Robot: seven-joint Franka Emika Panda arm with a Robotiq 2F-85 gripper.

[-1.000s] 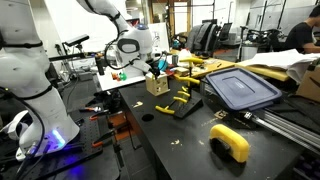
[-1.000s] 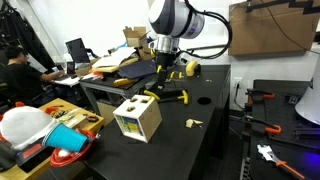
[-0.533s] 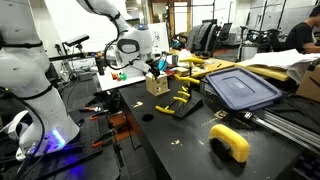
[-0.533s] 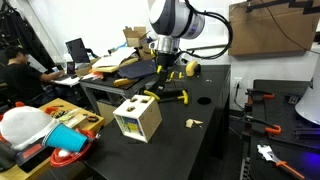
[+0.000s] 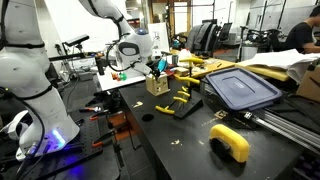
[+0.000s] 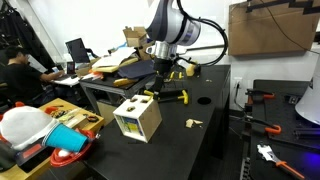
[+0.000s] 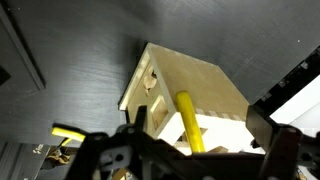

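Observation:
A light wooden box (image 7: 190,95) with shaped cut-outs in its sides stands on the black table (image 5: 190,135); both exterior views show the box (image 5: 157,85) (image 6: 137,118). My gripper (image 7: 197,125) hangs just above it, and its dark fingers (image 7: 140,118) stand wide apart, open. A yellow round peg (image 7: 188,122) rests against the box top midway between them; neither finger touches it. In an exterior view the gripper (image 5: 155,69) is right over the box. The peg's lower end is hidden behind the gripper body.
Yellow angled pieces (image 5: 180,103) lie beside the box, with a dark lidded bin (image 5: 240,88) and a yellow curved block (image 5: 230,142) further along. A small pale patch shows on the table. Red-handled tools (image 6: 262,98), a blue cup (image 6: 68,157) and a seated person (image 6: 15,70) surround it.
The arm's upper part has shifted slightly in an exterior view. The gripper has stayed open over the box, and the box has not moved.

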